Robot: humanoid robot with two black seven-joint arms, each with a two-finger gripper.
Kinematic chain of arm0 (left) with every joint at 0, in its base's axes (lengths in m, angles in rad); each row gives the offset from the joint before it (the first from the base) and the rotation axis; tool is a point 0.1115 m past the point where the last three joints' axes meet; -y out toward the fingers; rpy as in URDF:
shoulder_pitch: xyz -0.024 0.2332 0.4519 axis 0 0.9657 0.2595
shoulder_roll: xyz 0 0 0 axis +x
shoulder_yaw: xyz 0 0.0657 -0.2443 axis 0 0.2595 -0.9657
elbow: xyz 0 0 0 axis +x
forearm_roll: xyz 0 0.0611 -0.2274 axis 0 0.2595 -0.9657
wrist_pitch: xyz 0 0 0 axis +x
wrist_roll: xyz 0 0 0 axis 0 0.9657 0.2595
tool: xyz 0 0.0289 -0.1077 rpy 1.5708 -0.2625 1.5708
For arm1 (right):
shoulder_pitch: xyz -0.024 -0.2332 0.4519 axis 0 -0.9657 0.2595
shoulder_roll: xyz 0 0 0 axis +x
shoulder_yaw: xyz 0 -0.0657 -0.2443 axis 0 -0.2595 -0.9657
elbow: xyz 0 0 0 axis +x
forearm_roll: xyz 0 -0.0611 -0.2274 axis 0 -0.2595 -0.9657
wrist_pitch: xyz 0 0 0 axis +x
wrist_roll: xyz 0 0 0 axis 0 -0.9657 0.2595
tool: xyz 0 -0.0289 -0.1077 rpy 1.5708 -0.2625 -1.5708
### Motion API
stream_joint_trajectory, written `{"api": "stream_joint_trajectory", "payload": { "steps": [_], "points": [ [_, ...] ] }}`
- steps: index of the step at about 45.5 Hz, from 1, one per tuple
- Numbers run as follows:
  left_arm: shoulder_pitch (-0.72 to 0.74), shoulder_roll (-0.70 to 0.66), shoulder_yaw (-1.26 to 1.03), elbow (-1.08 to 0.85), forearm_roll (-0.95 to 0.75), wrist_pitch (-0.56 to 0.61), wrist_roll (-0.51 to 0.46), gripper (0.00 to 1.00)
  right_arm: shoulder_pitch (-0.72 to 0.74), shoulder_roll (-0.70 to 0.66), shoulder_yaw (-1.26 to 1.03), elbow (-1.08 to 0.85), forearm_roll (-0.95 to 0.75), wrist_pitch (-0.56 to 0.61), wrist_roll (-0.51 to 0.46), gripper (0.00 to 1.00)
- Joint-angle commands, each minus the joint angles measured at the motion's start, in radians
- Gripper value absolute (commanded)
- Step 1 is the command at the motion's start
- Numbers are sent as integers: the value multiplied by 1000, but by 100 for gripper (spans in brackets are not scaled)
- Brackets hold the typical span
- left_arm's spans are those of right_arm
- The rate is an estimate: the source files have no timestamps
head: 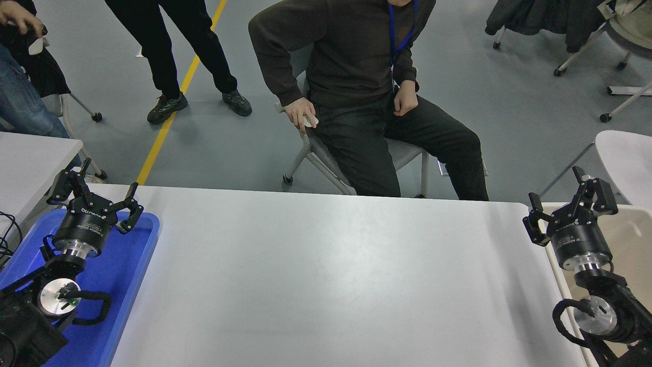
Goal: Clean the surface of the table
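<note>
White table surface (326, 275), two open pincers.

So counting it up: one big table surface (326, 275) is sitting in the middle. Two grippers are showing, the left gripper (94, 196) at its left end and the right gripper (568, 204) at its right end. One blue tray (127, 285) is lying left of the table, one beige bin (629, 239) right of it. Three people are hanging around beyond its far edge: one seated person (356, 76), one standing person (168, 51), one person in jeans (23, 102) far left.
</note>
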State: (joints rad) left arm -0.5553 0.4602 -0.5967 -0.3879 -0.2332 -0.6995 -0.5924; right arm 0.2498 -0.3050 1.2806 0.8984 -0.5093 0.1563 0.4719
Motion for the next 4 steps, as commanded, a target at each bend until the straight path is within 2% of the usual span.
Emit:
{"api": "stream_joint_trajectory", "payload": {
  "steps": [1, 4],
  "points": [
    [0, 0, 0, 0, 0, 0, 0, 100, -3, 12, -32, -10, -5, 2, 7, 99],
    [0, 0, 0, 0, 0, 0, 0, 100, -1, 12, -30, -10, -5, -1, 7, 99]
  ]
}}
